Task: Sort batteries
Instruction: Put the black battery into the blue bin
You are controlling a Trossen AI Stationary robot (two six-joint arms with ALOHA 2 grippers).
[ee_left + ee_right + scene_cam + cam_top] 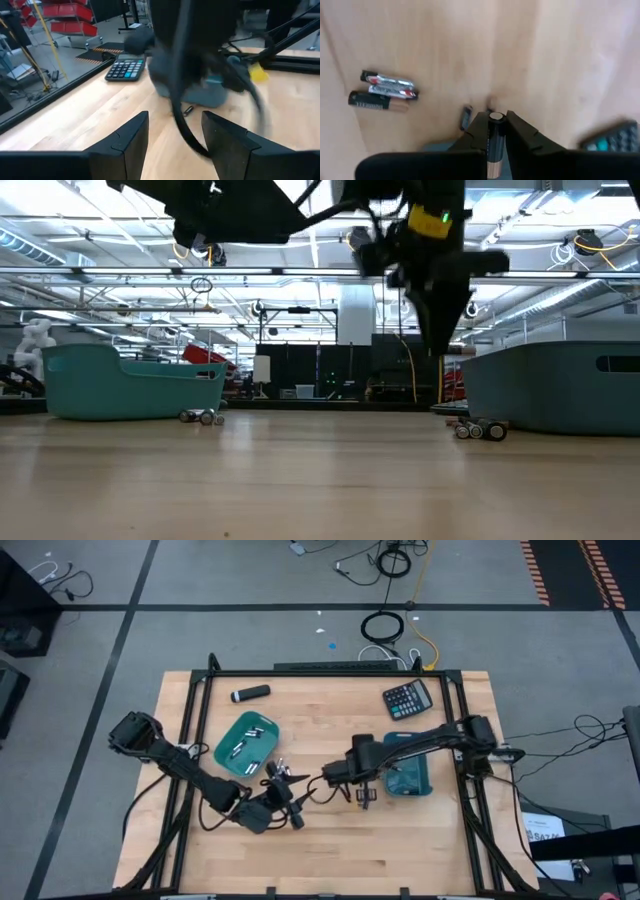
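The light wooden table (330, 850) carries everything. Above it are two dark arms. The left gripper (283, 783) is raised near the middle of the table, just beside the left tray, and in its wrist view its two dark fingers (131, 141) stand spread apart with nothing between them. The right gripper (363, 796) hangs above the table just beside the right tray, and its fingers (476, 131) pinch one black-and-copper cylindrical battery (495, 135), held upright between them.

There are two teal plastic trays. The left tray (262, 726) lies tilted on the left half of the table and holds several small batteries (244, 743); the exact number is hard to tell. The right tray (418, 780) is partly covered by the right arm, and I cannot tell what is inside it.

One black calculator (408, 698) lies near the far right corner. One black marker-like cylinder (250, 693) lies near the far edge, beyond the left tray.

On the bare wood, the right wrist view shows three loose batteries close together: two silvery ones with red marks (390, 85) and one dark coppery-brown one (376, 101), touching side by side. One more small dark cell (465, 117) lies near the held battery.
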